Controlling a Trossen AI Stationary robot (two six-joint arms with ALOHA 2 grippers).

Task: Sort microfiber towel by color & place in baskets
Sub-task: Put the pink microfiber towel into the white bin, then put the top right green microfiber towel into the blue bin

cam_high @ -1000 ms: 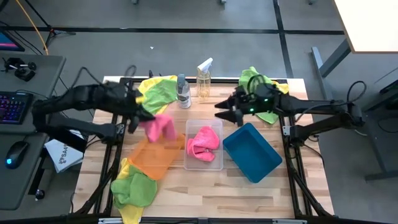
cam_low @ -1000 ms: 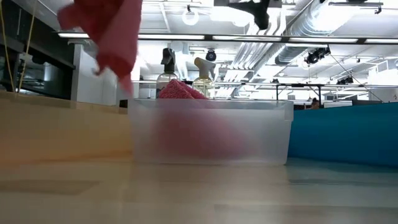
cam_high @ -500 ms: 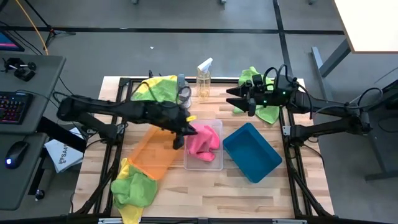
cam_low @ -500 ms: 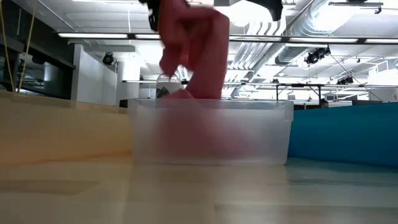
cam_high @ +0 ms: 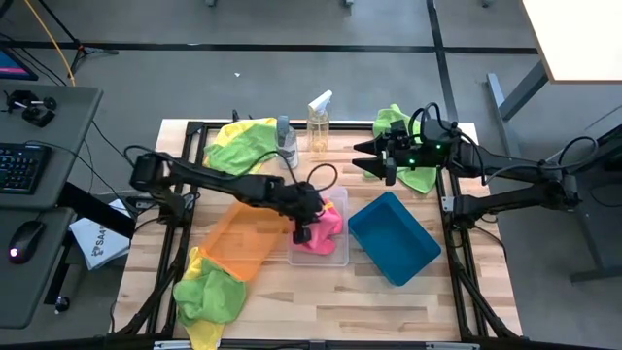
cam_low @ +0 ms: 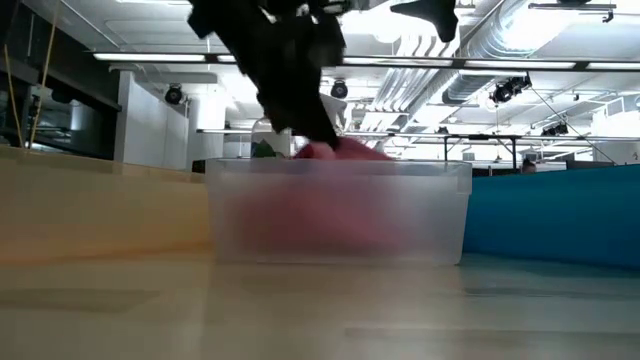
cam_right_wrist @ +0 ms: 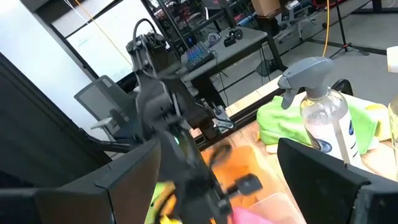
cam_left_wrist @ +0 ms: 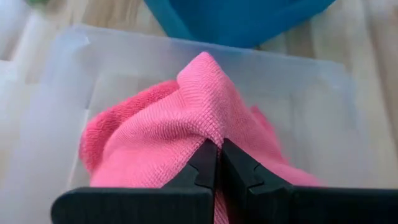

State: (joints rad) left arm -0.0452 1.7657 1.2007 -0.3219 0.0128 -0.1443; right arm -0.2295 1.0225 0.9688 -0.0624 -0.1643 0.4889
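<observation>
Left gripper (cam_left_wrist: 219, 163) sits low inside the clear basket (cam_high: 336, 255), jaws clenched on a pink towel (cam_left_wrist: 186, 130) whose bulk lies just ahead of the tips, heaped in the bin. Release turns on that. Left wrist view shows the pinch; high view hides it. Farther off, right gripper (cam_high: 374, 161) hovers by the spray bottles (cam_high: 301, 134), fingers spread, empty.

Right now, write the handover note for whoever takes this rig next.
Left hand: shut on a pink towel, lowered into the clear basket, not yet released.
Right hand: open, holding nothing, above the table's far right beside a green towel.
Done: pink towels are in the clear basket.
Left: green and yellow towels at far left and near left; orange basket and teal basket empty.
</observation>
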